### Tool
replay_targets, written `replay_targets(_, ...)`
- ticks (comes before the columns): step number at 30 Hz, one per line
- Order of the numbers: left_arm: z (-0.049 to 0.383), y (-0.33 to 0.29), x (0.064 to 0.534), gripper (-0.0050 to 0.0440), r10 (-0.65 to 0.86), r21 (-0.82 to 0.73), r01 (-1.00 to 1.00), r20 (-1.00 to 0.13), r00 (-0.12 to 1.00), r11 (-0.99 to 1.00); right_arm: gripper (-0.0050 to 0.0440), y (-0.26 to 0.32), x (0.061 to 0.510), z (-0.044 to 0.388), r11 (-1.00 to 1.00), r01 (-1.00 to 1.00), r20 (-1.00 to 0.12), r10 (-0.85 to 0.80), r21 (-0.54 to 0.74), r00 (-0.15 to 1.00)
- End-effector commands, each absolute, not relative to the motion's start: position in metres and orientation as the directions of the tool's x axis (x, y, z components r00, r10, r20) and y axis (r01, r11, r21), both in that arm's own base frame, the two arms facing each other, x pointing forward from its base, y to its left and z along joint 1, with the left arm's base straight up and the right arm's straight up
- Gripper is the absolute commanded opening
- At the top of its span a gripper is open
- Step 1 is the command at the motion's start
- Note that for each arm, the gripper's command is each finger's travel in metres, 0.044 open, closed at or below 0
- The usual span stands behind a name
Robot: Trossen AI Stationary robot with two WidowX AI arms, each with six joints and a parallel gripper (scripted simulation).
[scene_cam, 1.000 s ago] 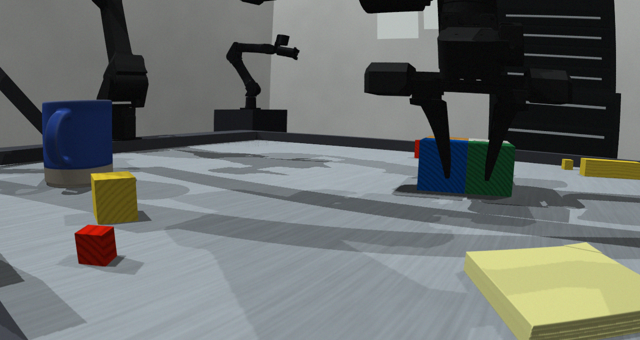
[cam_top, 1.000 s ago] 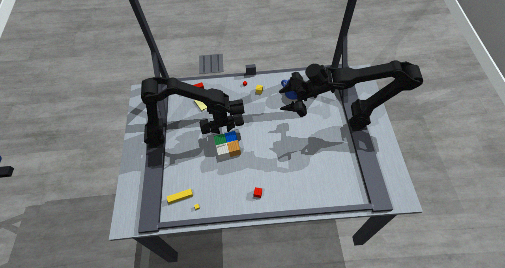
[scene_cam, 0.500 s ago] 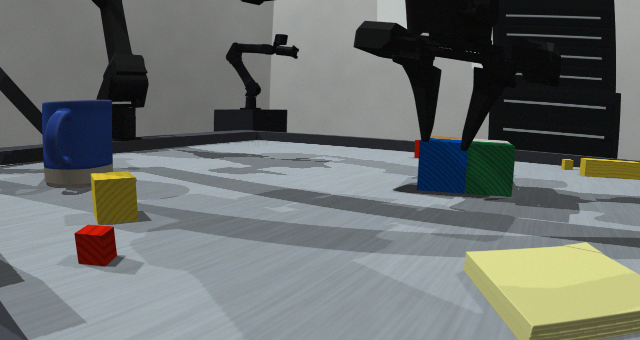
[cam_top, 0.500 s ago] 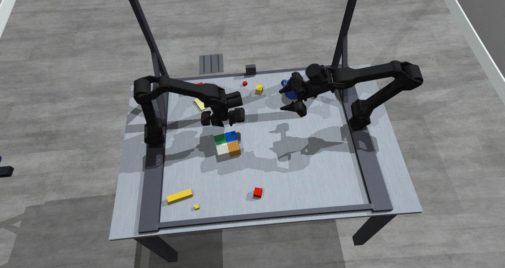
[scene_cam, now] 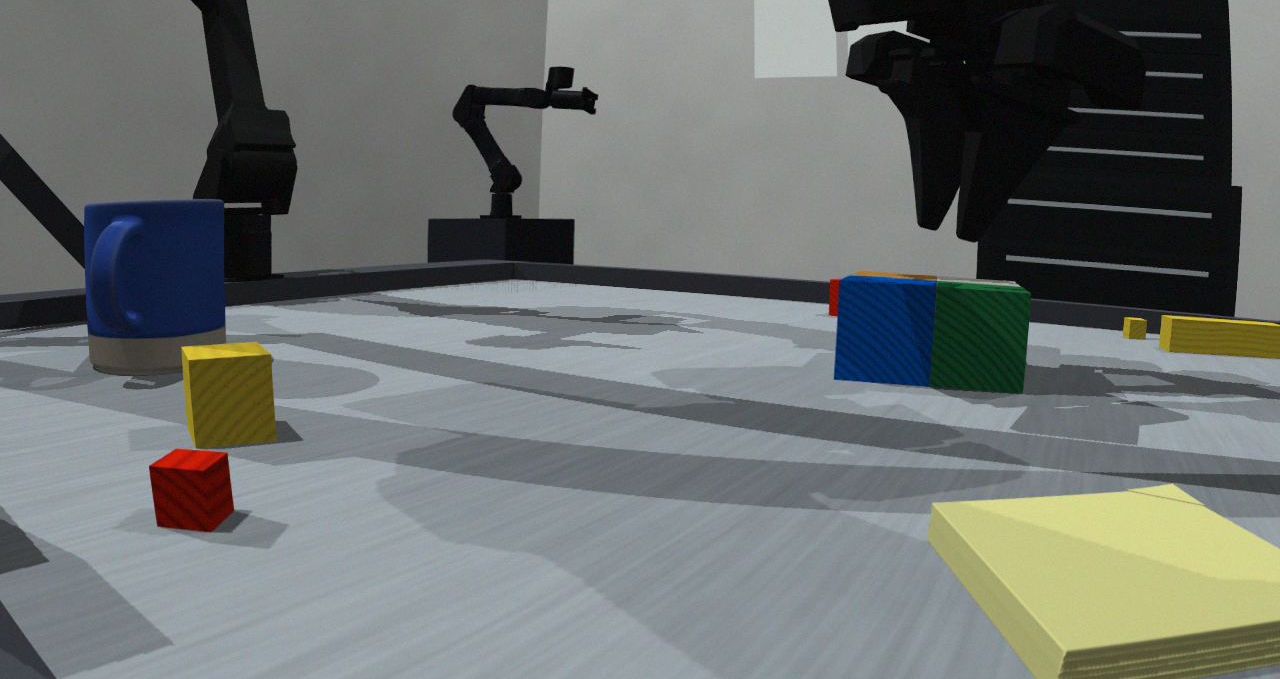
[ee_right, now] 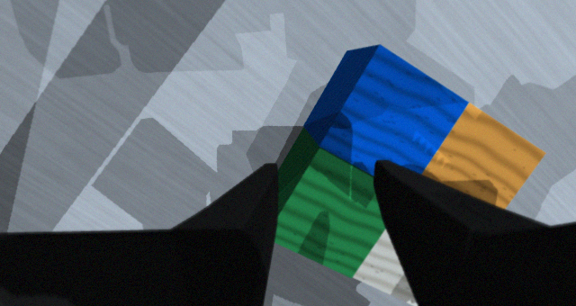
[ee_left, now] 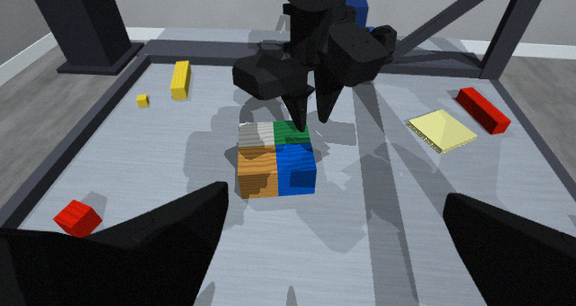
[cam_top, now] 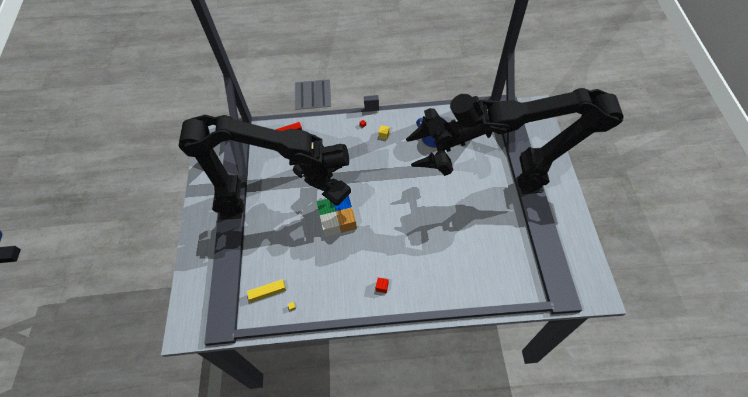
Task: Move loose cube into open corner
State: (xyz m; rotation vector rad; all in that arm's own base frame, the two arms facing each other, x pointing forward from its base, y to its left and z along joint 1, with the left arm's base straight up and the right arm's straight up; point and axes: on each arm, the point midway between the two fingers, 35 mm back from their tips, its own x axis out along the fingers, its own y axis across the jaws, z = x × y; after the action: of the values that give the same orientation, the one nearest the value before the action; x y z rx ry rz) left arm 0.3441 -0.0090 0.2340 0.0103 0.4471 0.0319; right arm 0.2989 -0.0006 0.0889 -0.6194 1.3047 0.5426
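Four cubes stand in a two-by-two block: green (cam_top: pixel 325 206) (scene_cam: pixel 980 335) (ee_right: pixel 346 225) beside blue (cam_top: pixel 343 204) (scene_cam: pixel 884 330) (ee_left: pixel 294 157) (ee_right: pixel 396 99), white (cam_top: pixel 329 221) (ee_left: pixel 256 134) (ee_right: pixel 378 261) beside orange (cam_top: pixel 346 220) (ee_left: pixel 258 159) (ee_right: pixel 486 148). No gap shows at their seams; one finger covers part of them in the right wrist view. My right gripper (scene_cam: pixel 948 229) (ee_left: pixel 311 126) (ee_right: pixel 325 174) is partly open and empty, above the block on its green and blue side. My left gripper (cam_top: pixel 410 151) (ee_left: pixel 336 199) is wide open and empty, away from the block.
A blue mug (scene_cam: pixel 170 263) stands near a yellow cube (cam_top: pixel 384 131) (scene_cam: pixel 228 397) and a small red cube (cam_top: pixel 362 123) (scene_cam: pixel 191 491). A note pad (scene_cam: pixel 1100 567) (ee_left: pixel 442 130) lies near a red bar (ee_left: pixel 483 110). A yellow bar (cam_top: pixel 266 290) and a red cube (cam_top: pixel 381 285) lie at the front.
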Motion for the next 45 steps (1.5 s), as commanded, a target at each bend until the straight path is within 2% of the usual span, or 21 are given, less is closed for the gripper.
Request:
replay_targets(1,0.256,-0.001,0.352,0.0400,0.074,0.008,-0.077,-0.379,0.923,0.997,0.0169,-0.015,0.288,0.101,0.863,-0.498,-0.977,0.019,-0.091,0.212)
replay_targets(3,0.257,0.003,0.355,0.0400,0.089,0.008,-0.093,-0.374,0.923,0.996,0.0169,-0.024,0.281,0.100,0.912,-0.403,-0.981,0.009,-0.072,0.196)
replay_targets(10,0.260,0.011,0.362,0.0400,0.120,0.008,-0.126,-0.369,0.922,0.992,0.0169,-0.062,0.243,0.069,0.980,-0.200,-1.000,-0.006,-0.007,0.008)
replay_targets(20,0.261,0.015,0.370,0.0400,0.122,0.014,-0.126,-0.375,0.919,0.992,0.0169,-0.064,0.244,0.072,0.981,-0.192,-1.000,-0.005,-0.008,0.018)
replay_targets(34,0.247,0.020,0.376,0.0400,0.114,0.019,-0.117,-0.424,0.898,0.993,0.0169,-0.064,0.240,0.037,0.981,-0.192,-1.000,0.000,0.000,-0.001)
replay_targets(40,0.230,0.022,0.378,0.0400,0.110,0.024,-0.111,-0.457,0.883,0.994,0.0169,-0.065,0.246,0.035,0.981,-0.192,-1.000,-0.002,-0.004,0.010)
replay_targets(45,0.234,0.022,0.377,0.0400,0.110,0.024,-0.111,-0.447,0.888,0.994,0.0169,-0.064,0.255,0.037,0.982,-0.191,-1.000,-0.005,-0.009,0.020)
